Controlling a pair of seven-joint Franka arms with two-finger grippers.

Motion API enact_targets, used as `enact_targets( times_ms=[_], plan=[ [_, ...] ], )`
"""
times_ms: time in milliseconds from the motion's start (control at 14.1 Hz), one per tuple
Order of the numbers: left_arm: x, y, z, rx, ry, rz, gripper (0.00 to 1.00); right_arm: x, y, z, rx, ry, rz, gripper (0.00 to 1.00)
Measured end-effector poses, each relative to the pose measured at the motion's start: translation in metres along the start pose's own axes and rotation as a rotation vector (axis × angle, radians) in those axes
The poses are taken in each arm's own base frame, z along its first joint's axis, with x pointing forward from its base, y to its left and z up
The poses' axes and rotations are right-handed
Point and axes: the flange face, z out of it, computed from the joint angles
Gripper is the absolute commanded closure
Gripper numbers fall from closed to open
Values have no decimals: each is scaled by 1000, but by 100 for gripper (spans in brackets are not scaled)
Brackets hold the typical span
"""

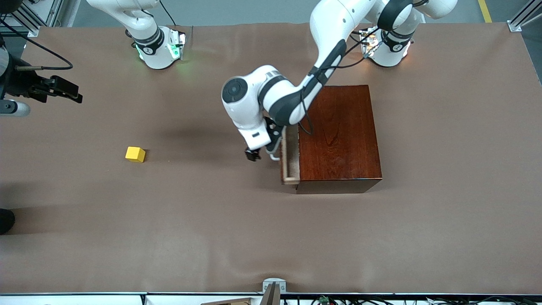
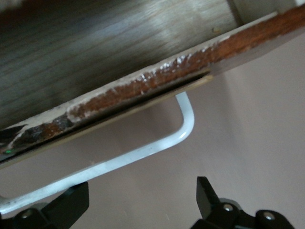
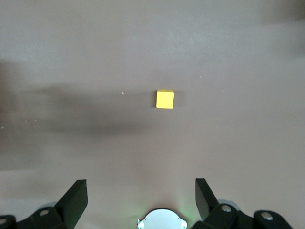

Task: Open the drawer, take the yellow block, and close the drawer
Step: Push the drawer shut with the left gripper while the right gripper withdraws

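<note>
yellow block left on table, clear of drawer; left gripper spread at handle for closing; right gripper parked wide above block.

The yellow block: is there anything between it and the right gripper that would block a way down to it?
Nothing visible does. The yellow block lies alone on the bare table, and the right gripper hangs above it with open jaws. The drawer and the left gripper are toward the left arm's end.
</note>
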Motion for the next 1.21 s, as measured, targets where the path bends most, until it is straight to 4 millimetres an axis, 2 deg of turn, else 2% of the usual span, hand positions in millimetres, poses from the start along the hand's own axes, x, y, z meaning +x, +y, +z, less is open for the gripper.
enact_targets(
  times_ms=[213, 497, 639, 781, 923, 1065, 1136, 1207],
  plan=[
    [29, 5, 13, 73, 35, -29, 0, 2, -1, -6, 1, 29, -3, 0],
    [29, 5, 13, 74, 30, -29, 0, 3, -3, -8, 1, 47, -8, 0],
    [28, 6, 6, 56, 20, -5, 0, 4, -3, -8, 1, 50, -8, 0],
    [36, 11, -20, 1, 5, 36, 0, 4, -3, -9, 1, 53, -9, 0],
    [56, 13, -70, -69, -11, 97, 0, 4, -3, -9, 1, 54, -9, 0],
    [93, 11, -133, -144, -30, 153, 0, 4, -3, -9, 1, 54, -10, 0],
    [120, 8, -163, -166, -33, 183, 0, 4, -4, -9, 1, 54, -11, 0],
    [145, 5, -182, -169, -31, 211, 0, 4, -4, -9, 1, 54, -11, 0]
  ],
)
